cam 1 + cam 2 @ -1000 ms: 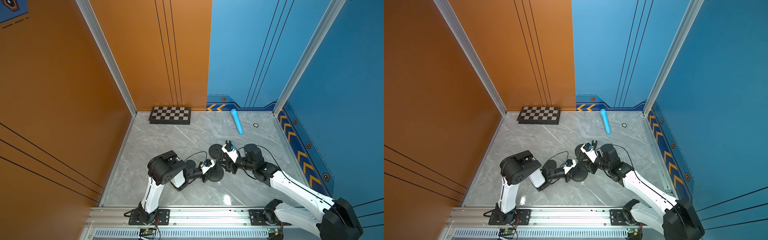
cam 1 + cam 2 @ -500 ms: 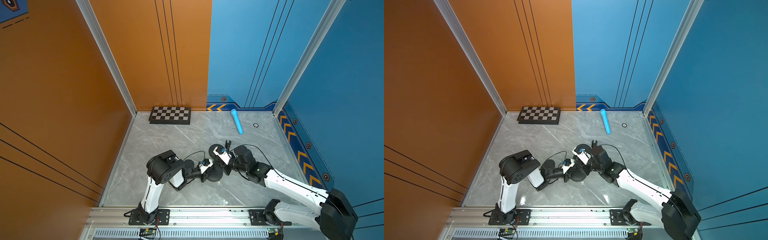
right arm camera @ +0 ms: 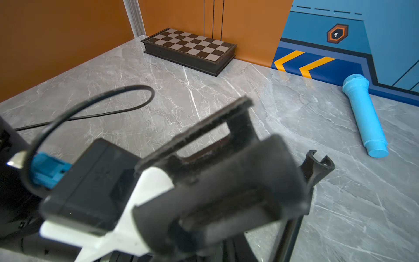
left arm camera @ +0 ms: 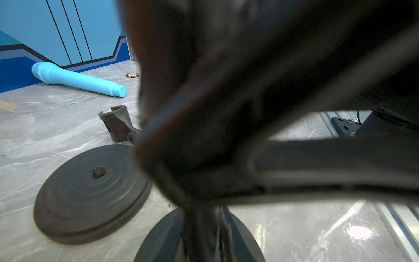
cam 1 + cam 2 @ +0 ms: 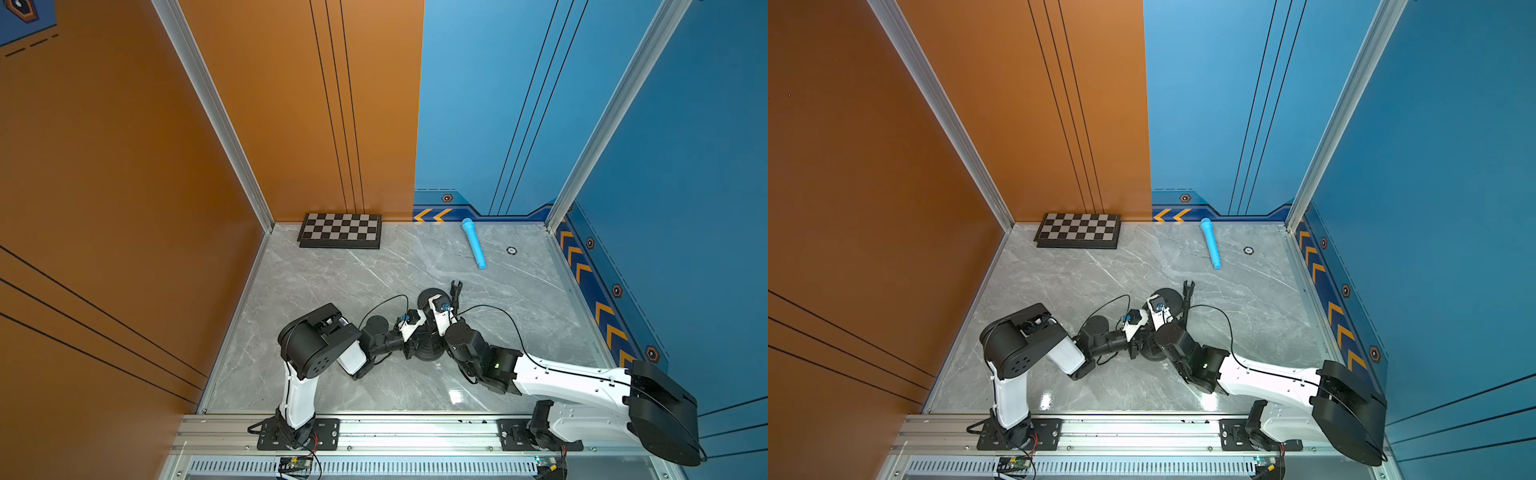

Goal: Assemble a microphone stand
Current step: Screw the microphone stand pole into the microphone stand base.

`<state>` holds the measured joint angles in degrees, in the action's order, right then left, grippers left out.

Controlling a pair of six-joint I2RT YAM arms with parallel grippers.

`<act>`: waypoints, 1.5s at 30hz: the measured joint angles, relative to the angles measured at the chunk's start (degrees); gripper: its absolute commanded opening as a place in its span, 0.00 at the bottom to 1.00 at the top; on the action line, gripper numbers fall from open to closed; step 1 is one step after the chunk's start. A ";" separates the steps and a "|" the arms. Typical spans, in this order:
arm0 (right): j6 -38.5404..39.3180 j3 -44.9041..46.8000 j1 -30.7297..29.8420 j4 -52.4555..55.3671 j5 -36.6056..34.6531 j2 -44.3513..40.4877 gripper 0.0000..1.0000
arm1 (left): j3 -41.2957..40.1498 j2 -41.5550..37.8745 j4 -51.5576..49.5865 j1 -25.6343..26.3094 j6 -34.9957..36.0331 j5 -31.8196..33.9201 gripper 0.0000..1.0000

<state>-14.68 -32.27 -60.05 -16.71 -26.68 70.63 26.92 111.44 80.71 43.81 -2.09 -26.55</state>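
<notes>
Left pincer (image 5: 409,347) and right pincer (image 5: 434,316), both clenched, crowd over one black base (image 5: 430,355) on the bench (image 5: 332,299), their blurred bulk hiding whatever they clamp; a second disc (image 4: 90,188) and the clip-tipped pole (image 3: 317,167) sit just beside, blue microphone (image 5: 473,243), token (image 5: 511,250) and chessboard (image 5: 340,231) well apart near the back wall.

I'm boxed in: orange wall (image 5: 124,166) on my left & part of the back, blue wall (image 5: 478,104) elsewhere w/ chevron strip (image 5: 594,291) at base. Grey marble floor (image 5: 332,282), glare spot (image 5: 455,397) nr alu rail (image 5: 415,432). Chessboard (image 5: 340,230) against back wall.
</notes>
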 measured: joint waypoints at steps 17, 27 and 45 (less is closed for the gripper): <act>20.04 -3.37 18.95 15.30 41.81 -5.73 0.44 | 1.05 2.38 2.36 -0.66 4.66 -5.01 0.00; 24.70 -4.98 22.71 14.88 49.44 -3.30 0.23 | 1.95 4.20 4.28 -1.14 4.46 -7.15 0.00; -3.69 4.02 -0.26 1.40 -0.35 -6.01 0.03 | 3.10 3.85 0.72 -0.13 1.53 -5.29 0.06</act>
<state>-18.37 -28.25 -60.31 -15.31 -27.03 64.62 30.02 115.28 81.43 43.68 -0.56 -31.83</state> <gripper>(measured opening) 0.234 0.189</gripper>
